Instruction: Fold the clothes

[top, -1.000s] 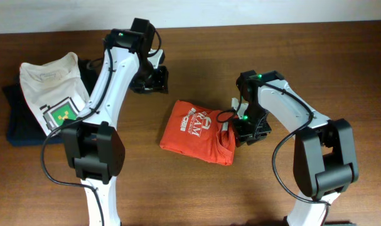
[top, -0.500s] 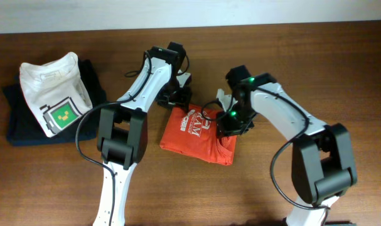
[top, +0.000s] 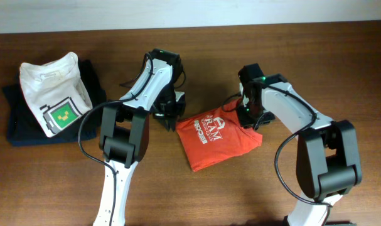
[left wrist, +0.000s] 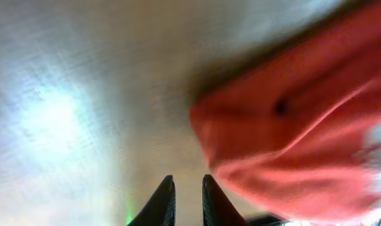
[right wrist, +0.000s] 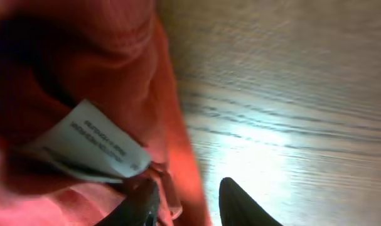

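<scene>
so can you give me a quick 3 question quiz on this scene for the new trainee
1. True or false: the red-orange T-shirt lies apart from the white T-shirt.
2. What does the white T-shirt rest on? A) a cardboard box B) the dark navy garment C) a plate
3. Fill in: in the right wrist view, a white ____ sewn into the red-orange T-shirt shows near the right fingers.

Key: 1 true; 2 B; 3 label
</scene>
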Robot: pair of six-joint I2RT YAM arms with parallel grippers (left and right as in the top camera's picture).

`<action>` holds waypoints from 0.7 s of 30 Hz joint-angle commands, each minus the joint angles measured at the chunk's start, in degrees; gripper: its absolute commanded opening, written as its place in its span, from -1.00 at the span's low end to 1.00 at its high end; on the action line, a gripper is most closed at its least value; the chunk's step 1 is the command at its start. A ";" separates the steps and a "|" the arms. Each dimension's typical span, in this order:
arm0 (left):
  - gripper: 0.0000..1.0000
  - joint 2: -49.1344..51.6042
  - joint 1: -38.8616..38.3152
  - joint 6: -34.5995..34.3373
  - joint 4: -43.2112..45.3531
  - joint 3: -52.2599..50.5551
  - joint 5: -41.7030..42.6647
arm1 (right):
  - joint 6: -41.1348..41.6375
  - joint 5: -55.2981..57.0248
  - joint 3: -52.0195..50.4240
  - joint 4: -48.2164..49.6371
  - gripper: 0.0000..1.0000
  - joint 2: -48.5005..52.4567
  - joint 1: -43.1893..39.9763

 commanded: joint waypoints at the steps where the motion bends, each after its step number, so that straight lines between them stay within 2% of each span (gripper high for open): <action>1: -0.49 -2.95 1.73 -1.05 4.94 8.17 -0.20 | 1.92 3.26 4.83 -2.29 -0.26 -6.40 -3.45; 2: -0.01 -3.04 1.92 2.51 7.96 11.39 1.22 | 2.62 2.51 5.70 -3.30 -0.20 -8.79 -5.03; 3: 0.28 -3.04 1.92 11.74 11.45 12.61 7.26 | 2.60 0.85 5.88 -4.00 -0.11 -11.06 -6.43; 4: 0.44 -3.02 1.88 16.87 13.03 12.59 11.19 | 2.56 0.15 5.88 -4.90 -0.10 -12.41 -7.26; 6: 0.55 -1.68 1.88 22.82 14.71 12.22 16.85 | 1.97 0.02 5.88 -7.58 -0.10 -14.27 -8.39; 12: 0.60 6.47 -0.09 32.89 12.74 12.22 36.06 | 1.95 0.20 5.86 -10.62 -0.10 -14.29 -8.44; 19: 0.60 15.58 -5.86 33.38 11.87 12.22 37.75 | 1.95 0.22 5.84 -12.09 -0.10 -14.29 -8.44; 21: 0.30 16.39 -7.91 35.19 9.79 12.22 37.22 | 1.95 0.22 5.84 -12.09 -0.10 -14.29 -8.44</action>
